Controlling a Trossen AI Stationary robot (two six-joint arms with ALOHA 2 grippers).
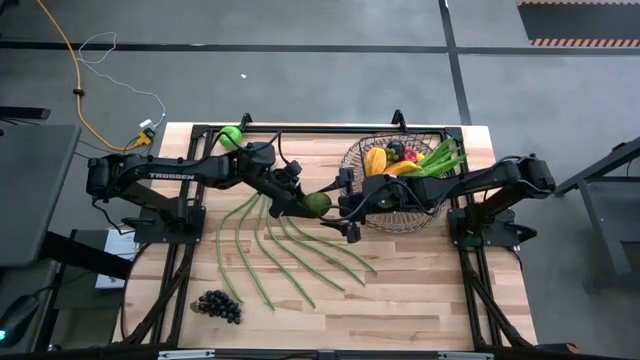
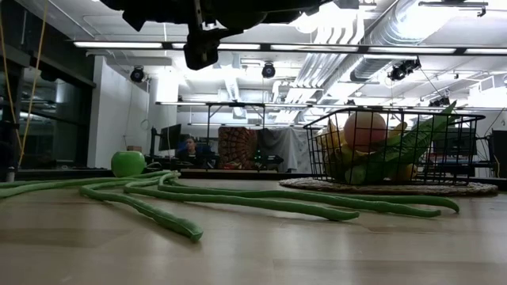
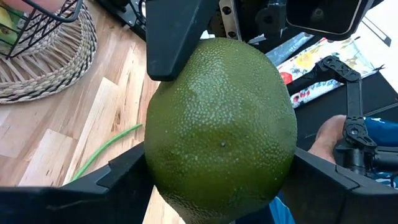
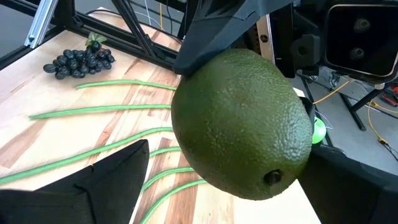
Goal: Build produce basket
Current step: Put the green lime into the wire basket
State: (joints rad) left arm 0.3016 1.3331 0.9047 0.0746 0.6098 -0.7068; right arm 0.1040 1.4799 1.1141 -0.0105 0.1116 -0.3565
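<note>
Passing the pebbly dark-green avocado (image 1: 317, 203) midair, your left gripper (image 1: 303, 203) clamps it while the right gripper (image 1: 345, 207) brackets it, jaws apart. Close right firmly before releasing left; the black wire basket (image 1: 432, 214) sits just behind the right gripper.

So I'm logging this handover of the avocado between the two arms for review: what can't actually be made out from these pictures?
- Basket contents: in the high view the right arm covers the near part; in the low view the produce overlaps.
- Both grippers in the low view: cut off by the top edge.
- The grapes: absent from the low view.
</note>
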